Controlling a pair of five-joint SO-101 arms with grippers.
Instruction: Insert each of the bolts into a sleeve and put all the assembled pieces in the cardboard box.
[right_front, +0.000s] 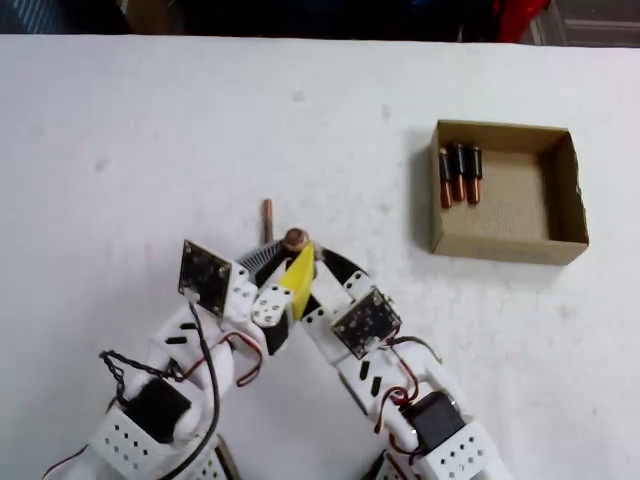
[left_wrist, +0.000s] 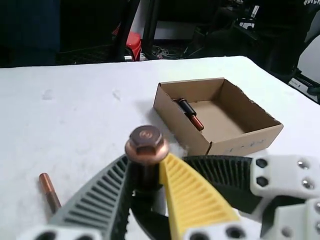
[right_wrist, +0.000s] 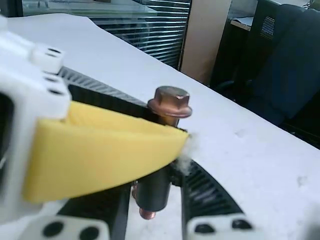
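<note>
A copper bolt (left_wrist: 146, 145) stands upright, and my left gripper (left_wrist: 146, 170) is shut on its shank between a grey finger and a yellow finger (right_front: 297, 270). The bolt runs down through a dark sleeve (right_wrist: 154, 187), and its tip shows below the sleeve. My right gripper (right_wrist: 155, 197) is shut on that sleeve with its black ribbed fingers (right_wrist: 202, 192). Both grippers meet at the table's middle, around the bolt head (right_front: 294, 240). A loose bolt (right_front: 268, 220) lies just beyond them. The cardboard box (right_front: 555, 245) stands to the right with three assembled pieces (right_front: 459, 175) along one wall.
The white table (right_front: 150, 130) is bare to the left and between the grippers and the box. Its far edge (right_front: 300, 38) meets a dark room. Both arm bodies and their cables (right_front: 210, 370) crowd the near edge.
</note>
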